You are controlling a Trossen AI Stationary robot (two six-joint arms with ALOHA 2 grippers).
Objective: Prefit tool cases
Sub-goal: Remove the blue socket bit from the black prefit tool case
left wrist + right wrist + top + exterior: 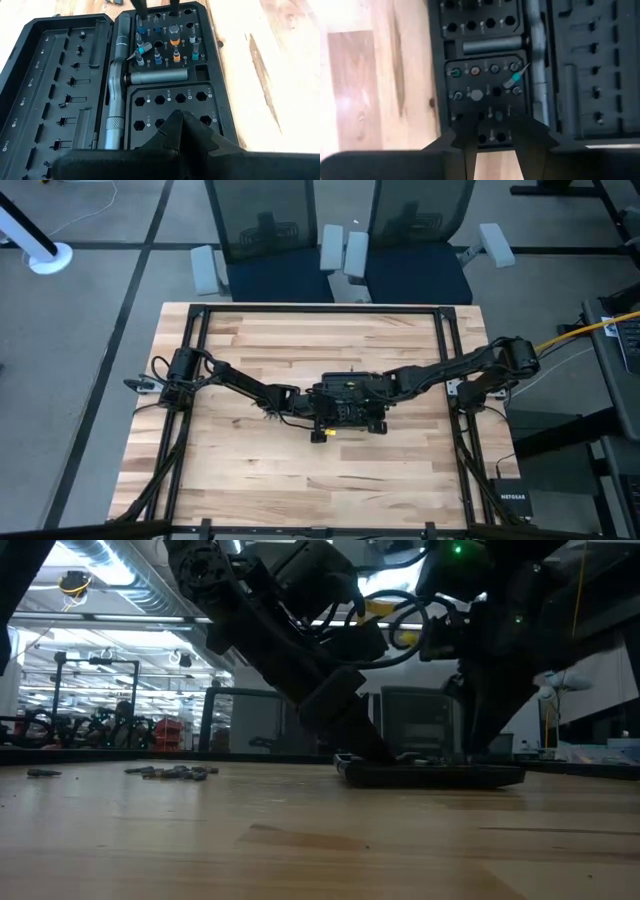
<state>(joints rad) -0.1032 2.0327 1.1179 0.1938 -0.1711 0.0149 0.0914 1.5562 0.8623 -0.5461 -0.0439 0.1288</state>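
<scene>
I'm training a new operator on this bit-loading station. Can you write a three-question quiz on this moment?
1. True or false: the tool case lies open on the table.
2. Which gripper is shut: A left, B right?
3. Fill in: the loose bits lie on the ____.

Key: 1 true. 2 A. 3 table.

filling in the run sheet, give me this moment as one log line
tool case: open flat, mid-table | left end effector: shut, over empty hex slots | right end effector: open, over bit slots | loose bits: on table beside case
</scene>
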